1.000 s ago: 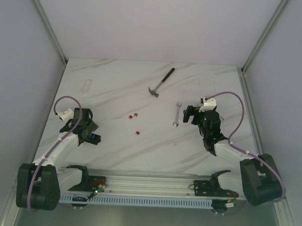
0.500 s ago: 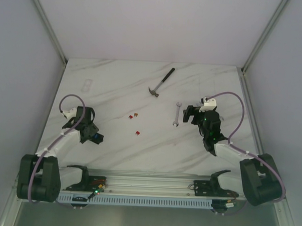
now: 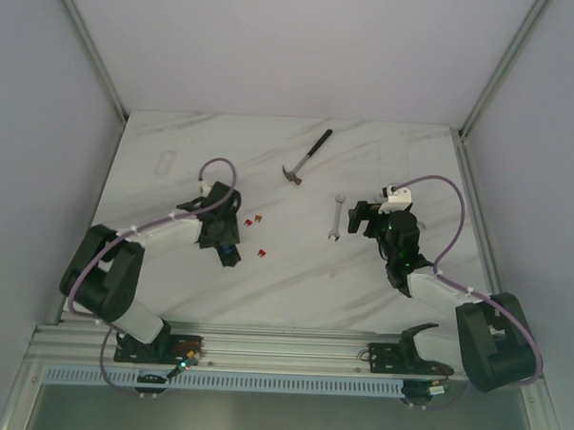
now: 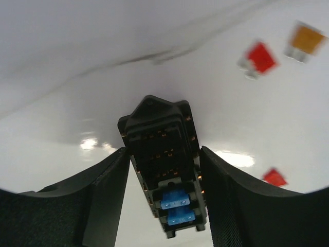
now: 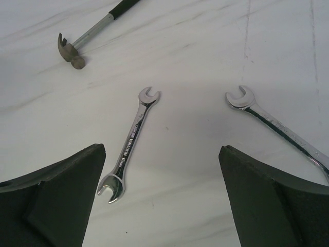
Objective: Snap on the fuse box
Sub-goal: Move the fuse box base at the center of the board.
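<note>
Fuse box (image 4: 160, 139): black, oblong, two blue fuses at its near end, other slots empty. The left gripper (image 3: 226, 250) grips it left of table centre, with loose fuses (image 3: 253, 219) at 1 o'clock. Right gripper (image 5: 162, 152) is spread wide and empty. White marbled table (image 3: 385, 153), pale walls (image 3: 275, 43).

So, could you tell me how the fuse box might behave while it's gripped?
The fuse box looks like rigid moulded plastic, so it probably won't flex. It seems small and likely light. Held only by its sides in the left gripper, it might twist or slip when pressed.
</note>
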### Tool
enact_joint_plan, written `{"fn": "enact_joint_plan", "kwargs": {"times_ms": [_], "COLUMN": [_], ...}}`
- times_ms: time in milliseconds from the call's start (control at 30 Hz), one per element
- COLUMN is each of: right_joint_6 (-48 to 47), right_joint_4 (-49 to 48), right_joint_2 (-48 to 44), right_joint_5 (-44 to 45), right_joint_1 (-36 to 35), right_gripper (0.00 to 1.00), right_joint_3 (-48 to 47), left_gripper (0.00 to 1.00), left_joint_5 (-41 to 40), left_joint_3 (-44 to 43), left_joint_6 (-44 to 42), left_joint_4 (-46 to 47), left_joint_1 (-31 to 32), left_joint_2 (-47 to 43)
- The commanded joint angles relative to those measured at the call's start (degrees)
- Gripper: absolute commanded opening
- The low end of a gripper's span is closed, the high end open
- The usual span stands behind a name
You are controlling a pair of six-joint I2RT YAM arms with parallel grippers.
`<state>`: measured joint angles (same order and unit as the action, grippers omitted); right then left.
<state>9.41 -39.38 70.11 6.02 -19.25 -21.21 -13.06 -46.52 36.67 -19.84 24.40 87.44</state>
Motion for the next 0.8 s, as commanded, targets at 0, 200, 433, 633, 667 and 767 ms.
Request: {"fn": "enact_joint_plan", "kwargs": {"times_ms": [0,200,433,633,667,767], "right_joint_6": [0.68,0.86,0.87,0.79,0.79,0.74], "right_joint_4": [-1.85,-1.85,-1.76,-1.51,-1.37,-1.07], "right_joint_2": [-1.19,-1.33,-1.47,-1.58,-1.62,-1.88], "right_joint_5": [1.25,1.64,1.66,1.26,1.19,1.16], "right_joint_1": [-0.35,-0.35,-0.37,-0.32,-0.34,-0.31], "right_gripper": [1.00,1.00,1.00,1.00,1.00,1.00], "right_joint_3": [1.04,1.09,1.17,1.17,1.17,1.17], "left_gripper": [0.66,0.68,0.69,0.78,0.81,0.86], "left_joint_5": [4.47,4.88,7.82,6.72,6.05,4.47], "left_joint_3": [-4.12,-12.49,-17.72,-16.40,-15.47,-12.57], "left_joint_6": [-5.10,-8.03,-10.72,-12.18,-12.29,-12.39], "left_joint_4": [-1.32,-1.22,-0.54,-0.29,-0.24,-0.30], "left_joint_1": [6.29,13.98,18.74,20.42,20.38,20.25], "left_joint_2": [7.26,15.26,19.62,18.05,17.45,15.21]}}
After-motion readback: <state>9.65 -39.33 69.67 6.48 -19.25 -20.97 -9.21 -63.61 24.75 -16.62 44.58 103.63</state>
